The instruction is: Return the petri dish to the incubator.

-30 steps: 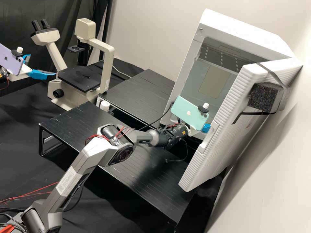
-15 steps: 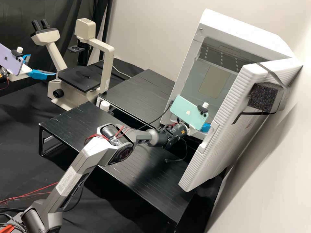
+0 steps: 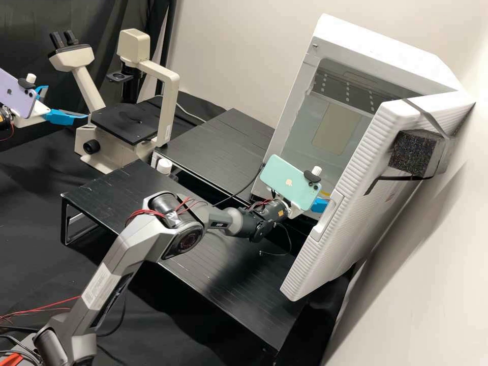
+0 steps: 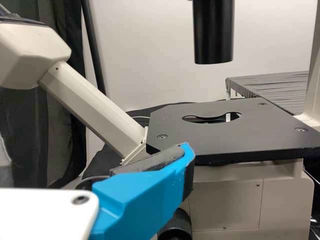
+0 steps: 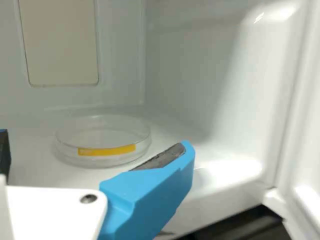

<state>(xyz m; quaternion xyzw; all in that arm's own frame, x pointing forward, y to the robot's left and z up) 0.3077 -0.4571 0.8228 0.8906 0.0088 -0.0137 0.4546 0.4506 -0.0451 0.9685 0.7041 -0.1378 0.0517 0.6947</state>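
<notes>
The right gripper [image 3: 319, 205] is at the incubator's [image 3: 378, 46] opening, partly behind its open door. A clear petri dish [image 5: 102, 140] with a yellow strip on its side lies flat on the white incubator floor in the right wrist view. My right gripper [image 5: 95, 145] stands open on the near side of the dish, apart from it. In the high view, a bit of the dish's yellow strip [image 3: 326, 193] shows beyond the blue finger. The left gripper [image 3: 66, 102] is open beside the microscope at the far left; the left wrist view shows the same gripper [image 4: 97, 155] near the stage.
The incubator door [image 3: 351, 203] stands open toward the wall, close to the right gripper. A beige microscope [image 3: 168, 107] with a black stage [image 4: 235, 132] is at the back left. Black raised platforms [image 3: 114, 193] and a small white-capped item [image 3: 164, 166] lie between.
The right arm has drawn back from the incubator, its gripper moving left and slightly down in the high view. The dish's yellow strip has come into sight there. The left arm has kept still.
</notes>
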